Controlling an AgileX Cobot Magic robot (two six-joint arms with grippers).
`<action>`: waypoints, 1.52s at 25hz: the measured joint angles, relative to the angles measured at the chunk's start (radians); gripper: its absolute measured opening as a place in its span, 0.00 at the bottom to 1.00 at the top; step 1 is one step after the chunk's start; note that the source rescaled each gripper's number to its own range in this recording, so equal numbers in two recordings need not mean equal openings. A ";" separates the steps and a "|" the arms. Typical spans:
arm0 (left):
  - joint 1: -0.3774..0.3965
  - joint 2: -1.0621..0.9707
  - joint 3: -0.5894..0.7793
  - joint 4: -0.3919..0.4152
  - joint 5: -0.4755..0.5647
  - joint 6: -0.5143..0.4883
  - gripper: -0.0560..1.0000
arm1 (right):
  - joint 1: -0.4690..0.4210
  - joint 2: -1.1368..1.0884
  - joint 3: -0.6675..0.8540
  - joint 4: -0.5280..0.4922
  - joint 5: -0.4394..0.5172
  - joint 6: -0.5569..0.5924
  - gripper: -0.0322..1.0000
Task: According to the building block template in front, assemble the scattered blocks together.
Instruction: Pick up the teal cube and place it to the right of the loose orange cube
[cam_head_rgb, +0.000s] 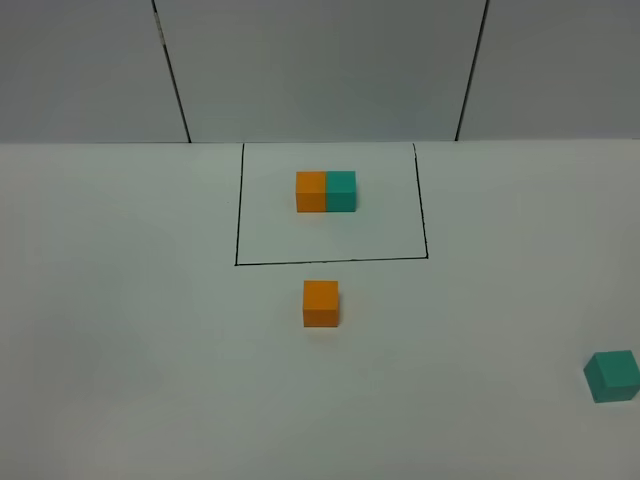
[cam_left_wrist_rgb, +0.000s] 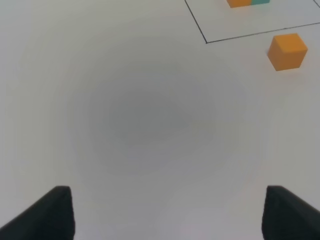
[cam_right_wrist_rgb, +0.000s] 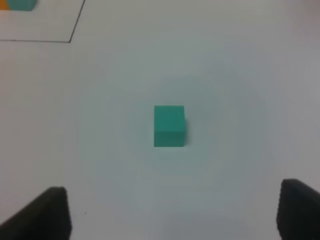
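The building block template is a black-lined rectangle (cam_head_rgb: 238, 220) framing a joined orange-and-teal pair (cam_head_rgb: 325, 191). The loose orange cube (cam_head_rgb: 321, 303) sits just in front of the frame's near line. The loose teal cube (cam_head_rgb: 612, 376) sits far to the right, near the view's edge. Neither gripper shows in the exterior high view. My left gripper (cam_left_wrist_rgb: 167, 214) is open and empty over bare table, with the orange cube (cam_left_wrist_rgb: 287, 51) ahead and well off to one side. My right gripper (cam_right_wrist_rgb: 172, 214) is open and empty, with the teal cube (cam_right_wrist_rgb: 169, 126) centred ahead of it.
The white table (cam_head_rgb: 120, 330) meets a grey panelled wall (cam_head_rgb: 320, 70) at the back. A corner of the frame line (cam_right_wrist_rgb: 70, 41) and part of the template pair (cam_right_wrist_rgb: 20, 4) show in the right wrist view.
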 joint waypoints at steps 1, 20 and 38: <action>0.000 0.000 0.000 0.000 0.000 0.000 0.75 | 0.000 0.000 0.000 0.000 0.000 0.000 0.71; 0.000 0.000 0.000 0.000 0.000 0.000 0.75 | 0.000 0.000 0.000 0.000 0.000 0.000 0.71; 0.000 0.000 0.000 0.001 0.000 0.000 0.75 | 0.000 0.000 0.000 0.000 0.000 0.000 0.71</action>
